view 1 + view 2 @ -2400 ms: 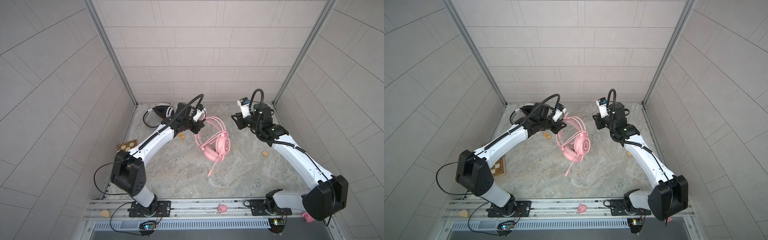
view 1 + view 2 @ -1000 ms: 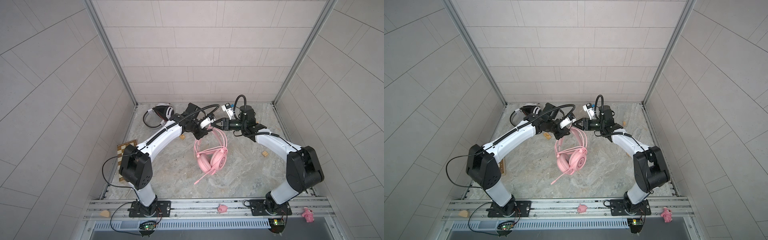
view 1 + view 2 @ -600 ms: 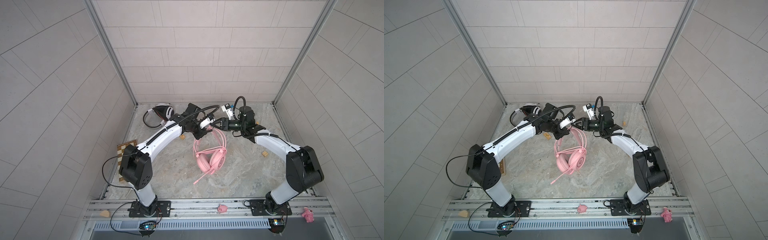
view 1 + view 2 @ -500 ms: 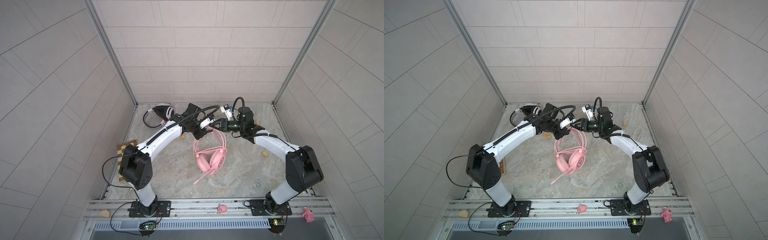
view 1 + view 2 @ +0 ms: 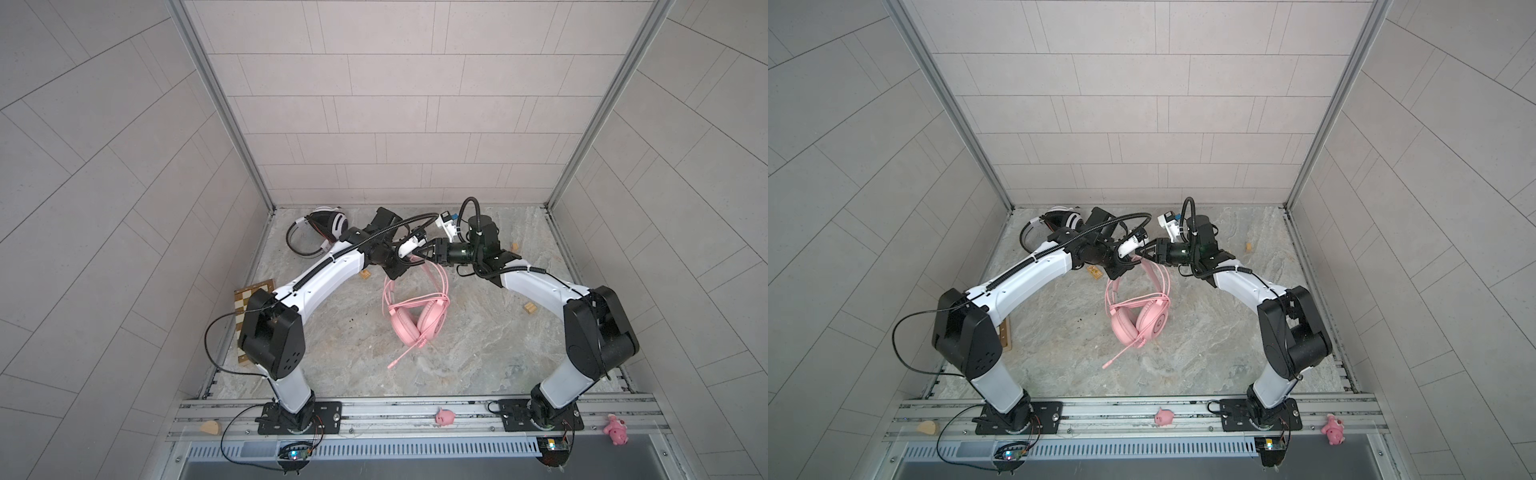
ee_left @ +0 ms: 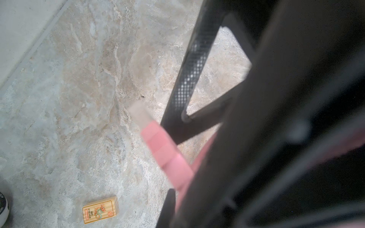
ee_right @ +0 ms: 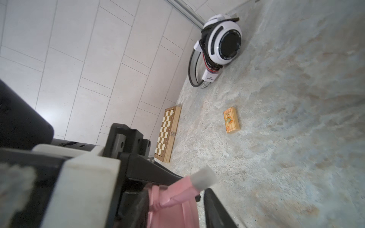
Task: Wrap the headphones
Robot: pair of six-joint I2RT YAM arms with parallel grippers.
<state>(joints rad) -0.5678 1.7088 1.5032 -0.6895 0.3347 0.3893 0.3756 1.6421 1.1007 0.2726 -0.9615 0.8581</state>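
The pink headphones [image 5: 417, 322] [image 5: 1140, 318] sit mid-table, mic boom toward the front. Their pink cable [image 5: 436, 276] loops up to where both grippers meet. My left gripper [image 5: 401, 270] [image 6: 177, 197] is shut on the cable just behind its pink plug [image 6: 156, 142]. My right gripper [image 5: 428, 257] [image 7: 173, 207] faces it, open, jaws close around the cable and plug [image 7: 197, 181], with a thin gap at one finger. The white headphones [image 5: 328, 222] [image 7: 223, 45], black cable wound on them, lie at the back left.
A folded chessboard [image 5: 249, 295] [image 7: 167, 134] lies by the left wall. A wooden dragon tile [image 5: 365, 274] [image 6: 100, 209] sits under the left arm. Small wooden blocks [image 5: 530, 308] lie on the right. Pink pig toys [image 5: 444, 417] rest on the front rail.
The arms came together over the table's back and the pink headphones shifted toward the front. In the last second the right gripper edged closer to the left one and its jaws narrowed.
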